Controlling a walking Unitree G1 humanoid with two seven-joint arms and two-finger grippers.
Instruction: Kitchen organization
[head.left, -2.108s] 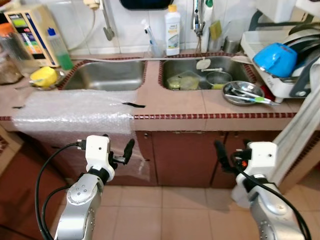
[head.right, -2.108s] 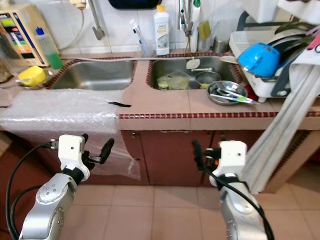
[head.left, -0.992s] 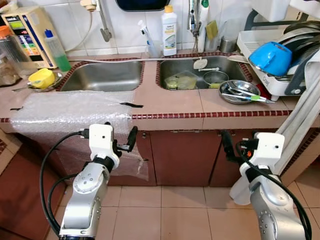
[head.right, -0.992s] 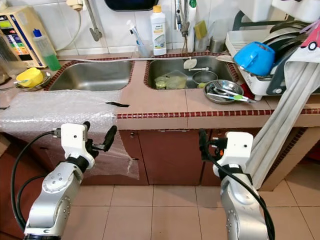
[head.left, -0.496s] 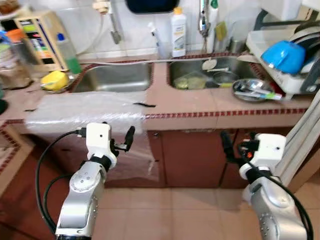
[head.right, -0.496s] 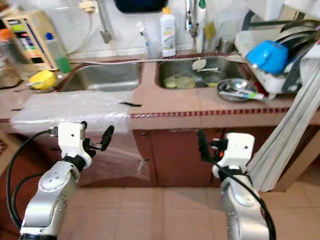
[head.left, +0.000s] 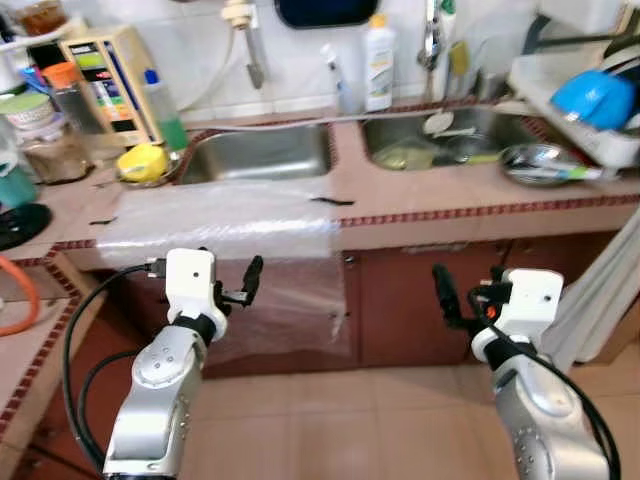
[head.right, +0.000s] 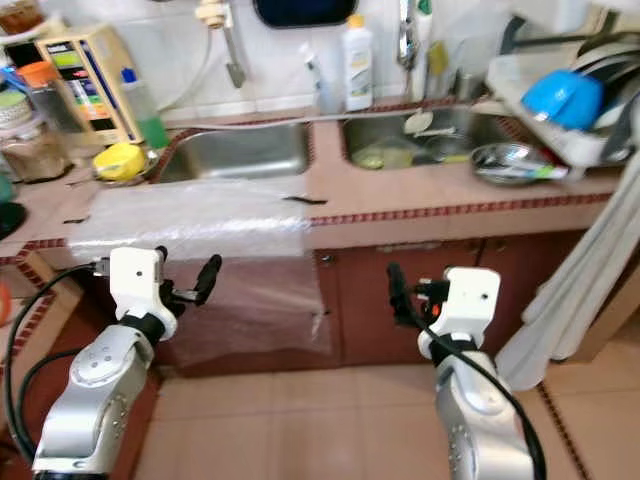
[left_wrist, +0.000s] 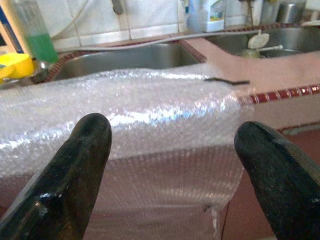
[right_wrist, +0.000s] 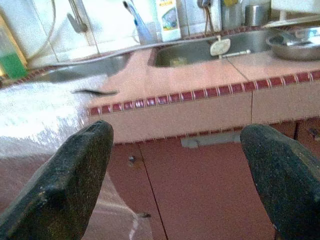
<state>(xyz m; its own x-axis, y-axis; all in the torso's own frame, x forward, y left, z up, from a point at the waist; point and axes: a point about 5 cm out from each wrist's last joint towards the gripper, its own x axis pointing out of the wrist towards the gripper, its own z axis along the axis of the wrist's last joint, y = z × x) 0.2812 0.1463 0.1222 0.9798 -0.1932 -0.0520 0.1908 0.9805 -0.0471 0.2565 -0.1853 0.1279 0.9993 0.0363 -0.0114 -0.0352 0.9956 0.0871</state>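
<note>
A sheet of bubble wrap (head.left: 215, 215) lies on the tiled counter (head.left: 420, 205) in front of the empty left sink (head.left: 262, 152) and hangs down over the cabinet front. The right sink (head.left: 440, 145) holds dirty dishes, and a steel bowl (head.left: 540, 160) with utensils sits beside it. My left gripper (head.left: 235, 285) is open, low in front of the hanging wrap, apart from it. My right gripper (head.left: 460, 300) is open too, level with the cabinet doors below the right sink. Both hold nothing. The left wrist view looks at the wrap (left_wrist: 150, 105) between the open fingers (left_wrist: 85, 150).
At the back stand a white detergent bottle (head.left: 378, 65), a green soap bottle (head.left: 165, 110), a boxy appliance (head.left: 105, 65) and jars (head.left: 50, 150). A yellow object (head.left: 145, 160) lies by the left sink. A dish rack with a blue bowl (head.left: 595, 95) sits far right; a cloth (head.left: 600, 290) hangs below.
The camera has swung left, so the counter and sinks sit further right in the picture and the left counter end shows. Both arms have moved too, with grippers open.
</note>
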